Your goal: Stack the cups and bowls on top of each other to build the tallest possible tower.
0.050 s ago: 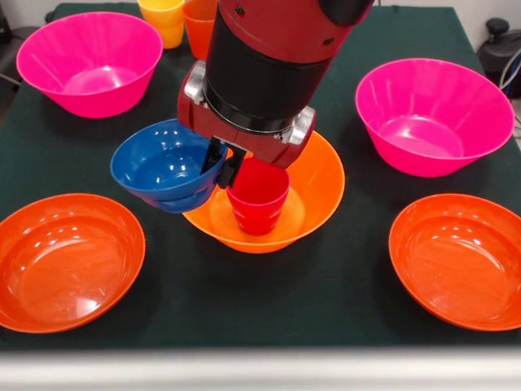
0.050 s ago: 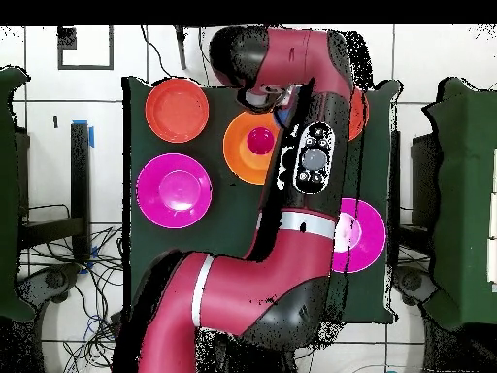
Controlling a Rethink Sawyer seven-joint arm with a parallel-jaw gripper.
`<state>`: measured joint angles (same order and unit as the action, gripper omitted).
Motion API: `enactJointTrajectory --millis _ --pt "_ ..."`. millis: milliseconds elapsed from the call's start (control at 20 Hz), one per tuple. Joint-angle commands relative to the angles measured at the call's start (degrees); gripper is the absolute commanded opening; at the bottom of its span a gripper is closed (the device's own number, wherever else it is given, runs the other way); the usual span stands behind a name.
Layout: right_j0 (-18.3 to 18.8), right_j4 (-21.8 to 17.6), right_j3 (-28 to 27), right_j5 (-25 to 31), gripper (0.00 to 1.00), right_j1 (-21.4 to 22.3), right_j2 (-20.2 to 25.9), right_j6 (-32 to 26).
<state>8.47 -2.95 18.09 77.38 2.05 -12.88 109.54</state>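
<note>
This is a robotics lab, staged for a test run and nothing like a home. The red and black robot arm (image 2: 291, 243) rises from a base beside a table draped in dark green cloth (image 1: 350, 285), and loose black cables (image 2: 92, 291) trail over a pale tiled floor (image 2: 427, 78) on that side. Blue tape (image 2: 92, 131) marks the floor by the table's edge. Further dark green covered tables (image 2: 471, 194) stand at both sides. Around the fingers, glossy plastic bowls are laid out in a neat, symmetric pattern: a deep pink bowl (image 1: 431, 114) to one side, a shallow red-orange bowl (image 1: 460, 261) nearer the camera.
</note>
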Motion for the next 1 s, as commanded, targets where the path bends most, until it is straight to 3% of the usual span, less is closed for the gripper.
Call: enactJointTrajectory --millis 50,750,1000 --pt "-0.42 -2.25 2.02 -0.23 0.0 -0.2 2.91 -13.43" --pt "-2.89 -0.58 4.14 2.53 0.0 -0.86 3.86 -8.5" --pt "-3.92 -1.38 1.61 6.33 0.0 -2.68 2.5 -8.67"
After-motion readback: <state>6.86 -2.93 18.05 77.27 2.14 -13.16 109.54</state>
